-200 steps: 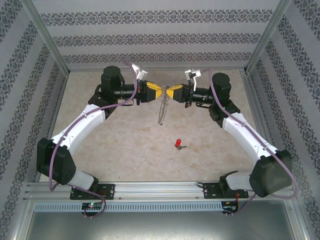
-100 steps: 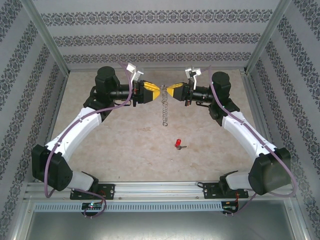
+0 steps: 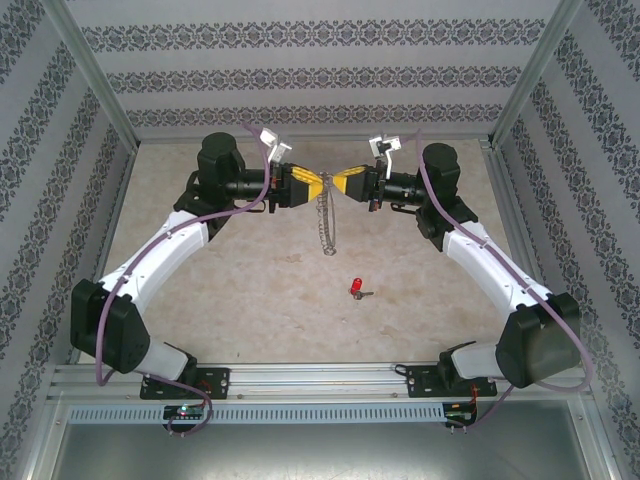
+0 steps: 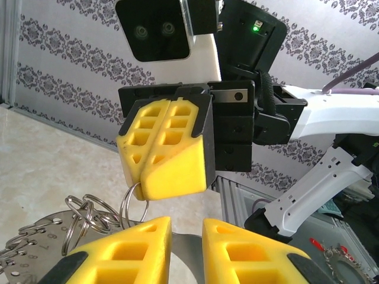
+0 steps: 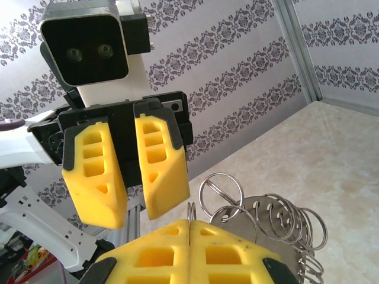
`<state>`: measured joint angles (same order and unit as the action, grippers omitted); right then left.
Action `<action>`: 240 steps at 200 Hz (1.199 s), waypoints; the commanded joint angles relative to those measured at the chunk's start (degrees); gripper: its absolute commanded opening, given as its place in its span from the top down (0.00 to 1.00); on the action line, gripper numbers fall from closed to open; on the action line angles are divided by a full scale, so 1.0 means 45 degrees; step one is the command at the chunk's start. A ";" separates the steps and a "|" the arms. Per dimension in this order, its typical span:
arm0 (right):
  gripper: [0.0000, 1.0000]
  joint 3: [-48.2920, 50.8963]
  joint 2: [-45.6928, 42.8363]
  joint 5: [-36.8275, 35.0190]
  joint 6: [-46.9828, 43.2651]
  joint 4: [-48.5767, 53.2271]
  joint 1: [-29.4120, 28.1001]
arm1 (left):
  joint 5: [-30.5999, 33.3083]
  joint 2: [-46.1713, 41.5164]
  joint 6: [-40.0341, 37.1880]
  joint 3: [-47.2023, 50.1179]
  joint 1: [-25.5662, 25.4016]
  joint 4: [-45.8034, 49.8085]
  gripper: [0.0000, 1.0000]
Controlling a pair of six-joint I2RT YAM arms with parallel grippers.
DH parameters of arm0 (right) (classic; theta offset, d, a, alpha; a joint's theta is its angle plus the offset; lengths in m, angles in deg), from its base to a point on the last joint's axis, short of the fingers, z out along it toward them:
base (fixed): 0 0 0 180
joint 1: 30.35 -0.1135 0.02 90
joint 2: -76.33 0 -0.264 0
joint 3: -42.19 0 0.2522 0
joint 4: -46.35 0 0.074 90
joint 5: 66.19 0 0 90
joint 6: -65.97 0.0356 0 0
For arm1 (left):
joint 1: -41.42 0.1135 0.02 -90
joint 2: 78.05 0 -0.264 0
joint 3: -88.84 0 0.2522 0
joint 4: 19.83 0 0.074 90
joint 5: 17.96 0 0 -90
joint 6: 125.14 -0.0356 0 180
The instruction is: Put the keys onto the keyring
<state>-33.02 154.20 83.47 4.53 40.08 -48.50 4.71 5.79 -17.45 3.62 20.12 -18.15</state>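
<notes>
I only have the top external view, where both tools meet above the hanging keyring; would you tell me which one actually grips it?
Observer: In the left wrist view the right tool is shut, pinching one wire loop of the keyring.
Operator: Thank you, and the left tool?
Observer: The right wrist view shows the left tool with a clear gap between its fingers.
Operator: How does the keyring sit up close?
Observer: Its loops overlap in a bunch, fanned out beside the shut tool.
</notes>
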 commanded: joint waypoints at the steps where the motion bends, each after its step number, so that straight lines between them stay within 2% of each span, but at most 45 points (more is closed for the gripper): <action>1: 1.00 -0.0475 0.0040 0.0298 0.0043 -0.0812 -0.0149 | -0.0404 0.0080 0.0232 -0.0233 -0.0072 -0.0695 0.79; 132: 1.00 -0.0345 -0.0038 0.0329 0.0010 -0.0811 -0.0246 | 0.0062 0.0507 0.0146 -0.0516 -0.0222 -0.0873 0.80; 196: 1.00 -0.0266 -0.0096 0.0258 0.0030 -0.0787 -0.0191 | 0.0292 0.0464 0.0967 -0.0387 -0.0072 -0.1956 0.63; 240: 1.00 -0.0241 -0.0189 0.0224 0.0079 -0.0783 -0.0110 | 0.0518 0.0302 0.1700 -0.0161 0.0173 -0.2728 0.62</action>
<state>-33.02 154.42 83.42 4.57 39.68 -49.20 6.26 8.26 -13.12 3.34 19.84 -24.20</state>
